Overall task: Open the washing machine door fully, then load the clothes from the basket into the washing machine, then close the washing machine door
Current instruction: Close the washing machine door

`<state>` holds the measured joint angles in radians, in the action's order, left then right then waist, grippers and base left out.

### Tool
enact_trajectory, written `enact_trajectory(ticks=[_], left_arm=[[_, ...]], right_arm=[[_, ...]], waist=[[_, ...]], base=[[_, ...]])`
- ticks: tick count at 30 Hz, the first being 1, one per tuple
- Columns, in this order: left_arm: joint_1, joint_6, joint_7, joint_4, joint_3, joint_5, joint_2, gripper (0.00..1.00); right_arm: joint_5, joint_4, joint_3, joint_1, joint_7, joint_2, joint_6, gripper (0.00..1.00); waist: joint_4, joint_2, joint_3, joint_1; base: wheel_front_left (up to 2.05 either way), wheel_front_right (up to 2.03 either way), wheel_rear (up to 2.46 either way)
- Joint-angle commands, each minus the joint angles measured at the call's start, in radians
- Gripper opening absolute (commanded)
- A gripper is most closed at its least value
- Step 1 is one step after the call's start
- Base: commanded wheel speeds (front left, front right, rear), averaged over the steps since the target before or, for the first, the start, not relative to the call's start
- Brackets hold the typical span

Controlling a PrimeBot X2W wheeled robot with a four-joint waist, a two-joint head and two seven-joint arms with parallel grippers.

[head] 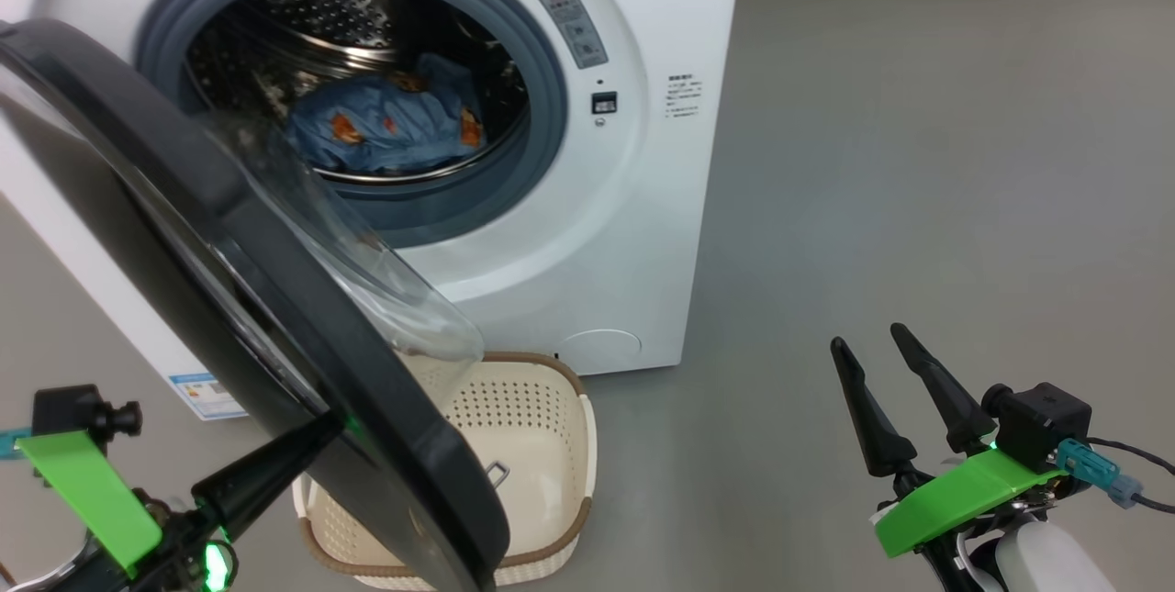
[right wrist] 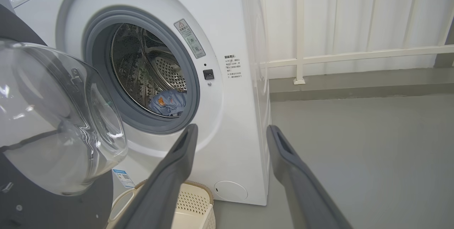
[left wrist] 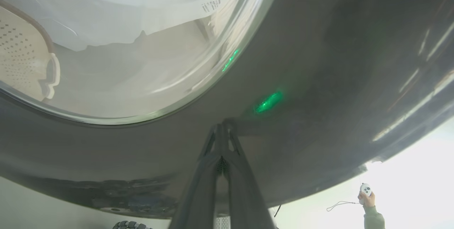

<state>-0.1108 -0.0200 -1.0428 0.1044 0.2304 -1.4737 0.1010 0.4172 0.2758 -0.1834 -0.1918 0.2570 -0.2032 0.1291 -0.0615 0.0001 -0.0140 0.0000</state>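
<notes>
A white front-loading washing machine (head: 643, 115) stands on a grey floor (head: 918, 161) with its round opening uncovered. The washing machine door (head: 303, 326) swings out towards me at an angle, partly open. Its glossy black rim crosses the left of the head view and its clear glass bowl bulges back towards the drum.

The clothes (head: 386, 128), pale blue fabric with orange-brown prints, lie heaped low inside the steel drum. The cream perforated basket (head: 532, 427) sits on the floor just in front of the machine, under the door's lower edge. The part of it I can see holds no fabric.

My left gripper (head: 326, 427) is fully closed with nothing between its fingers. Its joined tips rest at the outer black face of the door rim, and the left wrist view (left wrist: 221, 126) shows them meeting their own reflection there. I cannot tell whether they press or only touch. My right gripper (head: 867, 337) hovers well apart at the lower right, fingers spread wide and holding nothing.

A person's hand (left wrist: 368, 200) with a small white remote shows far off in the left wrist view.

I judge the loading done and the closing step in hand. The door looks rigid and fairly heavy, and it should swing freely on its hinge. Its rim is slick, so closed tips could skid sideways. The glass bowl is the fragile part and is best left alone. I would push flat on the black rim, far from the hinge, until the latch catches.
</notes>
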Motion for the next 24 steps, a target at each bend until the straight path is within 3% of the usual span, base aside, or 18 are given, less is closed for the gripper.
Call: enact_trajectory(ticks=[1,19,21,22,23,24], left_arm=[[-0.058,0.013,0.006,0.019,0.025,0.001,0.009,0.0],[-0.092,0.087,0.081,0.004,0.021,0.053,-0.004,0.0],[-0.091,0.09,0.088,0.006,0.023,0.058,-0.003,0.04],[-0.091,0.092,0.093,0.007,0.024,0.063,-0.003,0.34],[-0.089,0.095,0.098,0.009,0.026,0.07,-0.002,0.5],[-0.087,0.099,0.105,0.012,0.028,0.077,-0.001,0.91]], right_arm=[[0.002,-0.027,-0.019,-0.037,0.005,-0.005,0.002,1.0],[-0.002,-0.027,0.0,-0.027,0.005,0.001,0.002,1.0],[-0.002,-0.026,0.0,-0.027,0.005,0.002,0.002,1.0],[-0.002,-0.026,0.001,-0.027,0.005,0.002,0.002,1.0],[-0.003,-0.027,0.002,-0.026,0.005,0.004,0.002,1.0],[-0.004,-0.027,0.002,-0.025,0.005,0.006,0.002,1.0]], waist=[[-0.016,-0.0001,-0.012,0.0],[0.074,-0.0001,-0.012,0.0],[0.079,-0.0001,-0.012,0.0],[0.084,-0.0001,-0.012,0.0],[0.089,-0.0001,-0.012,0.0],[0.092,-0.0001,-0.012,0.0]], base=[[0.0,0.0,0.0],[0.0,0.0,0.0],[0.0,0.0,0.0],[0.0,0.0,0.0],[0.0,0.0,0.0],[0.0,0.0,0.0]])
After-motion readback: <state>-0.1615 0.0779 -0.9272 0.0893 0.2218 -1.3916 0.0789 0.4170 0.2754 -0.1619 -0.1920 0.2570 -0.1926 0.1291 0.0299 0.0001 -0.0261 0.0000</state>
